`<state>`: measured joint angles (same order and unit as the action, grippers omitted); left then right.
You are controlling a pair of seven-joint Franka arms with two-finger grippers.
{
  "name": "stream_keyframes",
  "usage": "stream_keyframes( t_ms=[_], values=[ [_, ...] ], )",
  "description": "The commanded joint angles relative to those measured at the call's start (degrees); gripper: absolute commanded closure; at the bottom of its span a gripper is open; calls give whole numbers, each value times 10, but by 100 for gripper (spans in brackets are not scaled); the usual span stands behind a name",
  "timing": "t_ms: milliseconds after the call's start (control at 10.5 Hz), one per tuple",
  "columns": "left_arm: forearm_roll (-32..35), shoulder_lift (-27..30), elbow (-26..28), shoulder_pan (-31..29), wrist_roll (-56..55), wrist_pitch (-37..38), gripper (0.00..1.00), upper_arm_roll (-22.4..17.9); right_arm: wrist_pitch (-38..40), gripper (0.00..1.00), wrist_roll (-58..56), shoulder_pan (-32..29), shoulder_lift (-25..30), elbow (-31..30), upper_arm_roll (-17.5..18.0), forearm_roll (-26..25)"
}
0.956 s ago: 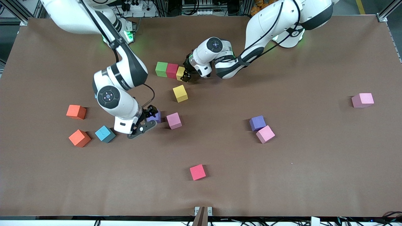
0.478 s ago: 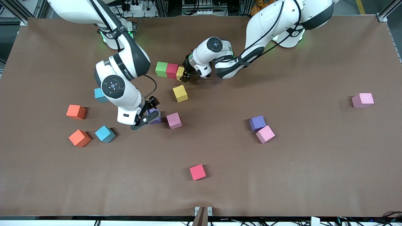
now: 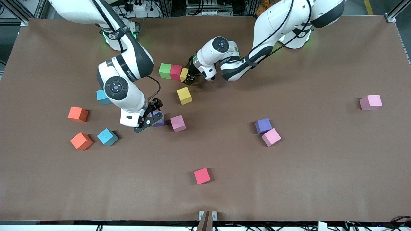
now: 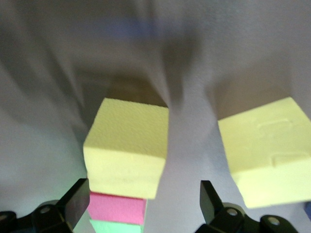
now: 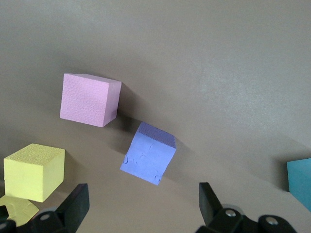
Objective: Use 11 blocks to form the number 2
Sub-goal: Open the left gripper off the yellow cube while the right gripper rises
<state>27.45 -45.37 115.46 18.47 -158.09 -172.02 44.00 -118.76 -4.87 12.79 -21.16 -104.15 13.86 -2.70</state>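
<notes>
two open grippers: left gripper (image 3: 189,78) at the row's yellow block (image 3: 184,74), right gripper (image 3: 153,115) prob just over purple block (image 3: 158,119).

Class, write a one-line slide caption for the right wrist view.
Open right gripper hovers over a purple block, beside a pink block and yellow block.

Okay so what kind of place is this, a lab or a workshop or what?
Most likely a robotics lab. Two white arms are bolted along one edge of a big table covered in brown matting, foam cubes like the green one lie scattered for a building exercise, and cables and aluminium framing line the table's edges.
</notes>
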Motion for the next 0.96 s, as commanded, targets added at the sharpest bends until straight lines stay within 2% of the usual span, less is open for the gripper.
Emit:
stream_keyframes(
  t_ms=[0,478,669,860],
  values=[
    [17,42,9,-19,-88,28,0,24,-3,0,1,0,19,-17,-1,8],
    [17,108,9,-120,-65,85,0,114,-3,0,1,0,19,-16,-1,8],
    [17,133,10,-150,-36,88,0,120,-3,0,2,0,20,-13,-1,8],
    [17,143,16,-176,41,99,0,120,3,0,3,7,23,-2,0,8]
  ],
)
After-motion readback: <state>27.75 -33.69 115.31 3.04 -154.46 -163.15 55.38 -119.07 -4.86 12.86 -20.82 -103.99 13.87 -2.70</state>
